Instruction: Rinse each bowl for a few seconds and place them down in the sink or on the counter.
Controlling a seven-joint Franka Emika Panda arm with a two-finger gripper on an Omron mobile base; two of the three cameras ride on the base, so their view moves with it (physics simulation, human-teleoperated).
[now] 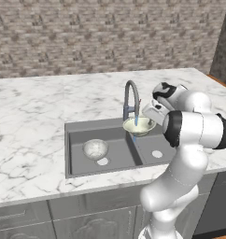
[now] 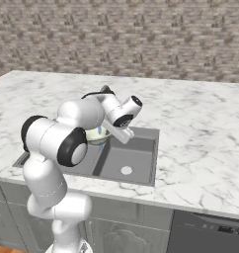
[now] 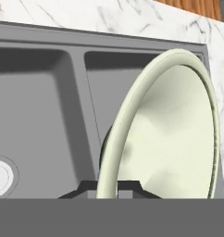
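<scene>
Looking over the arm from the left base view, I have the cream-green bowl [image 1: 139,125] held up under the spout of the gooseneck faucet [image 1: 130,98], over the divider between the two basins of the sink [image 1: 77,133]. A thin blue trickle shows just below the bowl there. The tool [image 1: 151,115] reaches in from the right and meets the bowl at its right rim. In the hand view the bowl [image 3: 178,139] stands on edge close in front of the camera, its pale rim running down between the two dark fingertips [image 3: 88,187], so I read the tool as closed on the rim. Behind it lie both dark basins, with part of a round drain [image 3: 0,176] at the left edge.

From the right base view the bowl [image 2: 98,135] peeks out beneath the forearm, partly hidden by the arm, above the near basin of the sink [image 2: 141,153], whose drain [image 2: 126,170] sits on the floor below.

The stone-grey bowl [image 1: 95,149] rests upright on the floor of the left basin, just behind that basin's drain [image 1: 102,161]. The right basin's drain [image 1: 157,153] lies bare. The white marble tabletop [image 1: 31,112] surrounds the sink on all sides.
</scene>
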